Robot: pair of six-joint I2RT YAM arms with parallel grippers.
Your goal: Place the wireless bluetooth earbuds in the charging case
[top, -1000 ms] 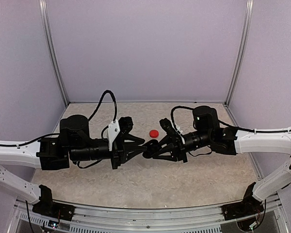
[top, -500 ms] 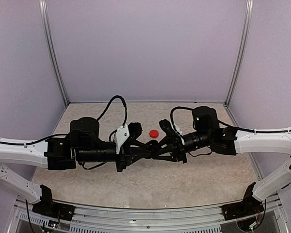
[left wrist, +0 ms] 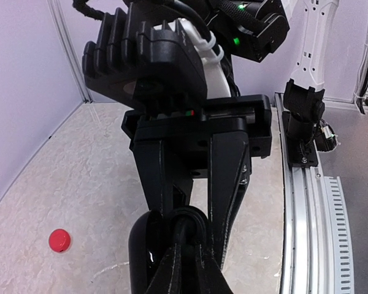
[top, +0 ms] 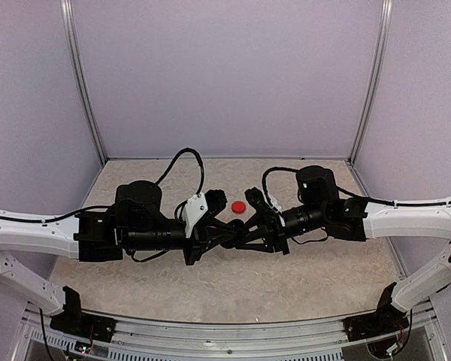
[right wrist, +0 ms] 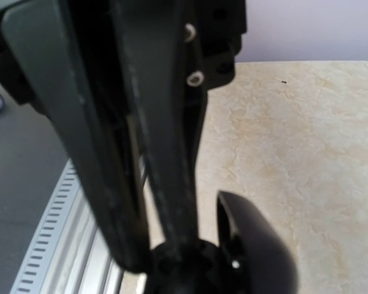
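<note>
left gripper [top: 224,235], right gripper [top: 239,235] share glossy black pebble-shaped plastic case [left wrist: 148,245], probably steadying it | jaws overlapped, cannot tell | small red plastic disc [top: 239,206] toward counter [top: 301,278] far edge

Plain pale lilac panels close the space in: a back wall [top: 225,75], a left wall [top: 22,98] and a right wall [top: 428,98]. Where they meet, slim aluminium posts [top: 79,83] stand upright in the two rear corners. The bench [top: 233,282] has a beige, marbled, stone-look top that runs right up to the panels. Along its near edge lies a slotted aluminium rail [top: 225,342], with a dark grey surface [left wrist: 356,153] beyond it in the left wrist view. The light is even and diffuse, and only soft shadows fall on the bench
</note>
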